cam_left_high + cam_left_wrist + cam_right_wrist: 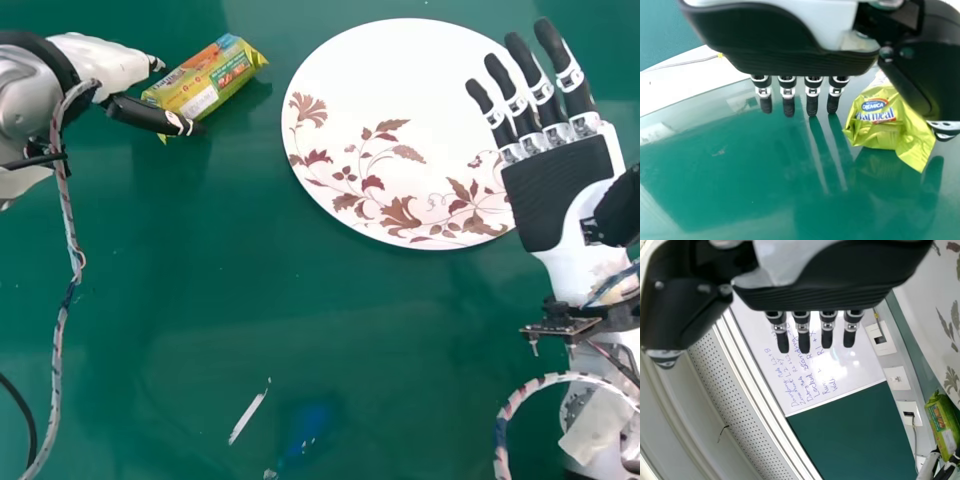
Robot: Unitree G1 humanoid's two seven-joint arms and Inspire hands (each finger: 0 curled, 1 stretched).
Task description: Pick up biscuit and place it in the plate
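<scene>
My left hand [108, 64] is at the upper left of the head view, its dark thumb along the near side of the yellow-green biscuit packet [212, 80] on the table. In the left wrist view my left hand [795, 50] has straight fingers, and its thumb partly covers the packet [877, 117]. To the packet's right lies the round white plate [400, 90] with a leaf pattern, bare of food. Over the plate's right edge, my right hand [560, 185] is held palm up with straight fingers; the right wrist view shows this hand [825, 282] and the packet [944, 427].
A green table [300, 320] carries the packet and plate. Braided cables [62, 310] run beside the left arm, and another loops by the right forearm. A whiteboard [815, 375] and wall sockets [897, 377] stand beyond the right hand.
</scene>
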